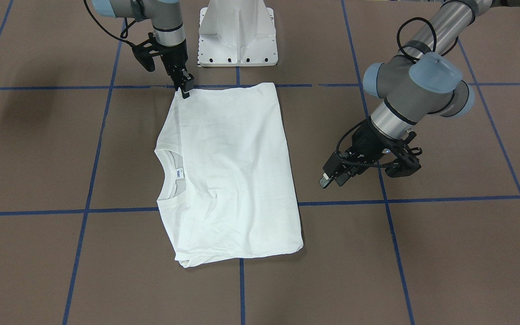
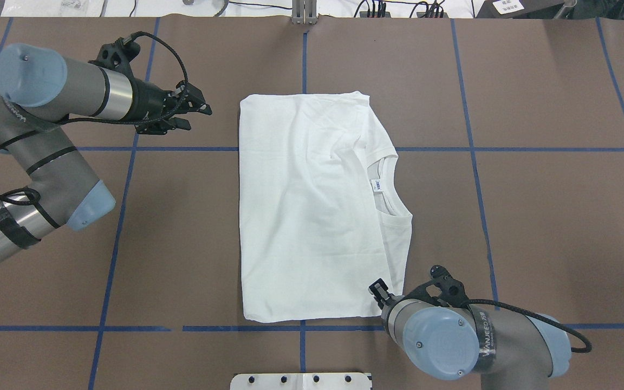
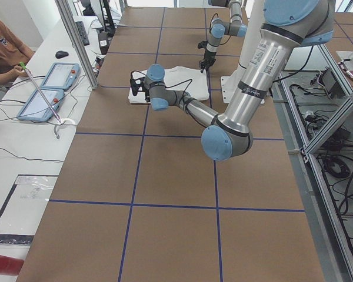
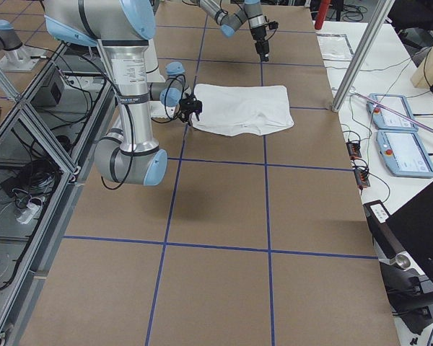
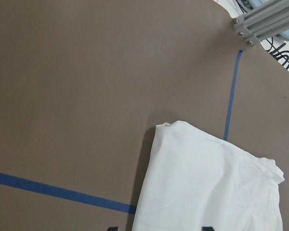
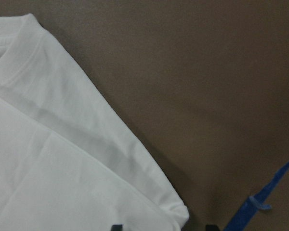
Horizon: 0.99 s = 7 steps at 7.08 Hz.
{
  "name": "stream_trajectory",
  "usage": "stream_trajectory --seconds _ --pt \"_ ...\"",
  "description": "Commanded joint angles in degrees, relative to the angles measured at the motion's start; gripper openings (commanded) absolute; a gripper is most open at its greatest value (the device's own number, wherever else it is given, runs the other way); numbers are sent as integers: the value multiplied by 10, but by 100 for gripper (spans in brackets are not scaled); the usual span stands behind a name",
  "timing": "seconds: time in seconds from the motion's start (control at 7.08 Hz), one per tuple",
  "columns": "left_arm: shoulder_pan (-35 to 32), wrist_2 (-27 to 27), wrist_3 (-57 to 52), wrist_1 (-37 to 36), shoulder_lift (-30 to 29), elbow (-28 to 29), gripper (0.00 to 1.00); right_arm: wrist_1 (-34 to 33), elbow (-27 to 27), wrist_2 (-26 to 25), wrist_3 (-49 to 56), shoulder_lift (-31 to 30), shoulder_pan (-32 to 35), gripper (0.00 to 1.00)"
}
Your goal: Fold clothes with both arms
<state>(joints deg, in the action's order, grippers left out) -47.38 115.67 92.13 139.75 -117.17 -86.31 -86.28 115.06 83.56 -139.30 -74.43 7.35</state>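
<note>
Left fingers (image 1: 327, 175) are partly open with nothing in them. They hang over bare table (image 1: 445, 253) off the robot's-left edge of the T-shirt (image 1: 233, 171), clear of the cloth. The left arm (image 2: 46, 162) bends in at the elbow, and its wrist camera looks across brown table and a blue tape line (image 5: 53, 190) to a far corner of the shirt.

Over to the right fingers (image 1: 188, 84): they're parted too! The right wrist camera shows both tips apart, with a corner of the shirt lying between them. From the front-facing view, the right arm (image 1: 165, 20) points almost straight down, and those fingers sit at the shirt's corner nearest the white pedestal base (image 1: 237, 36), on the robot's right. Whether they actually touch the cloth, I can't tell.

The T-shirt lies flat in the middle of the table, folded into a rough rectangle with a plain white side up. Its ribbed collar (image 1: 166, 174) opens toward the robot's right, with the neck label (image 1: 178, 174) showing inside. A folded layer covers part of that collar.
</note>
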Motion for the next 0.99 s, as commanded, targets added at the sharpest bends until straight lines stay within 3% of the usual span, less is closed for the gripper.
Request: stream_trajectory --seconds 0.0,0.28,0.42,0.56,0.85 --pt "-1 0 0 0 0 0 65 -2 0 -1 0 0 3 48" --pt "-3 0 0 0 1 -1 65 -2 -2 -1 -2 -1 2 47" --pt "-3 0 1 0 0 -1 65 -3 -2 -1 -3 -1 2 33" --pt "-3 -1 2 -1 1 -2 65 -2 -1 -1 -6 -1 2 0" --pt "3 -3 64 -1 5 -13 65 -3 3 -1 -5 1 5 0"
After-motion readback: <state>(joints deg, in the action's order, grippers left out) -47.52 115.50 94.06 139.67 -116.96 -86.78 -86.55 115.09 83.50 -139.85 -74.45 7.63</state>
